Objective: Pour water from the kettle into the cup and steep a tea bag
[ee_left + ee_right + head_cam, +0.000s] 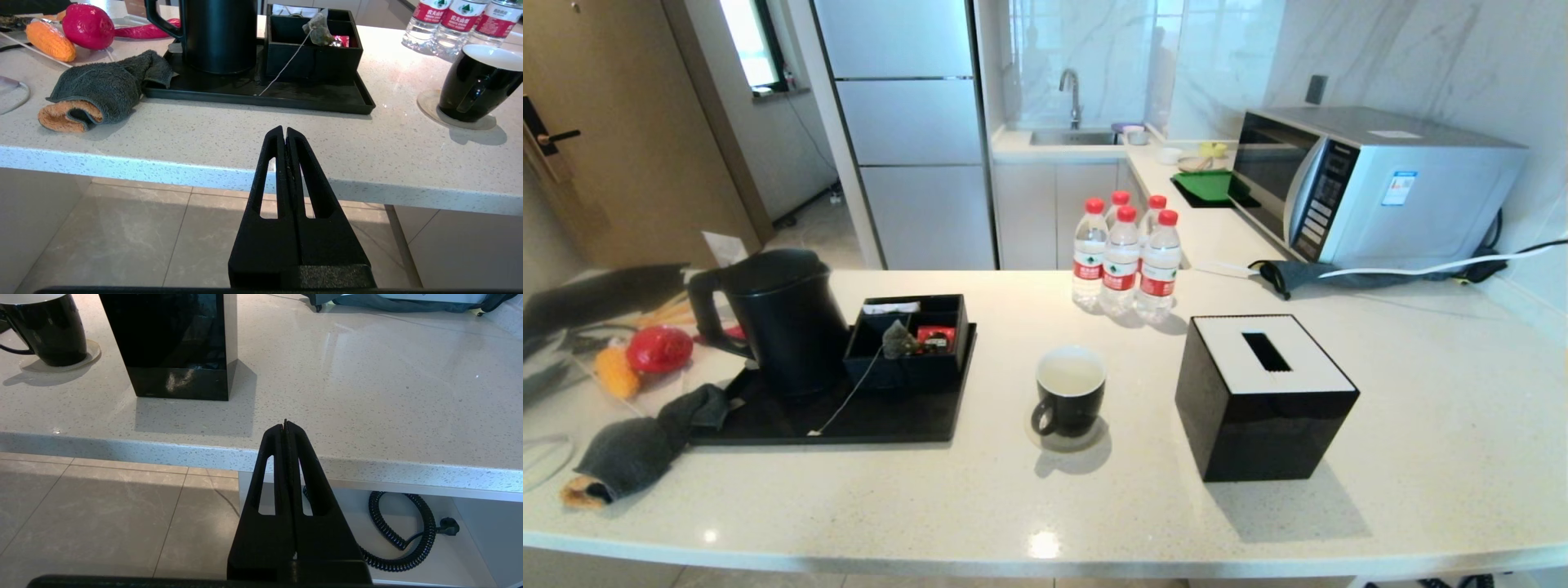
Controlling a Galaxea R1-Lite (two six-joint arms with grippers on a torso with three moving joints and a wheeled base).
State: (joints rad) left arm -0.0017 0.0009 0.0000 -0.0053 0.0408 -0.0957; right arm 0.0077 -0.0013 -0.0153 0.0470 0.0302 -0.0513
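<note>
The matte black kettle (783, 318) (220, 34) stands upright with its lid on, on a black tray (768, 420) at the left. The grey-green tea bag (898, 340) (319, 30) rests on the black compartment box (915, 363); its white string (849, 396) trails down onto the tray. The black cup (1069, 394) (478, 81) (49, 330) sits on a coaster mid-counter, empty. My left gripper (284, 132) is shut and empty, off the counter's front edge. My right gripper (285, 425) is shut and empty too, also short of that edge. Neither shows in the head view.
A black cube tissue box (1262, 396) stands right of the cup. Several red-capped bottles (1123, 257) stand behind it. A grey and orange cloth (637, 449) lies left of the tray, beside toy produce (658, 349). A microwave (1372, 184) sits at the back right.
</note>
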